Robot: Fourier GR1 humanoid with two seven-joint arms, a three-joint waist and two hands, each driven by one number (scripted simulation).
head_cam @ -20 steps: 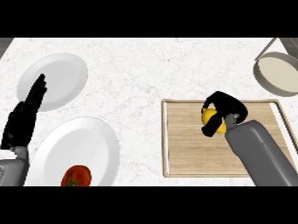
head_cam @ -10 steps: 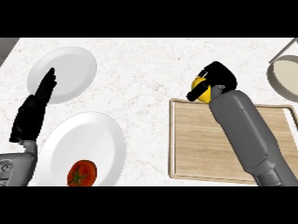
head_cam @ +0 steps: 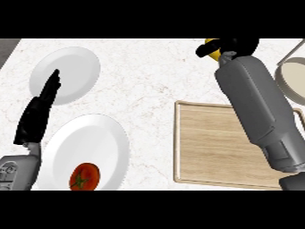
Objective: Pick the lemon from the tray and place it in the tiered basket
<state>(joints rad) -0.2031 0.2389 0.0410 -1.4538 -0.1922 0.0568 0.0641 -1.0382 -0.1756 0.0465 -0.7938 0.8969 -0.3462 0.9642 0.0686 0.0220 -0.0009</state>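
The yellow lemon [head_cam: 212, 48] shows only as a small patch at the far edge of the counter, wrapped by my right hand [head_cam: 229, 46], whose fingers curl round it. The right forearm stretches up from the lower right across the wooden tray [head_cam: 207, 147], which lies flat on the counter with nothing on its visible part. The tiered basket [head_cam: 301, 77] is at the far right edge, a grey round tier with a wire frame, to the right of the hand. My left hand [head_cam: 39, 112] rests open at the left, fingers straight.
A white plate [head_cam: 72, 71] lies at the back left. A larger white plate [head_cam: 92, 143] at the front left carries a red tomato [head_cam: 84, 175]. The left hand is left of the front plate, its fingers reaching over the back plate. The counter's dark edge shows at the far left.
My right hand has lifted the lemon off the tray and carried it away toward the far edge of the counter, nearer the basket. The view has shifted with it.
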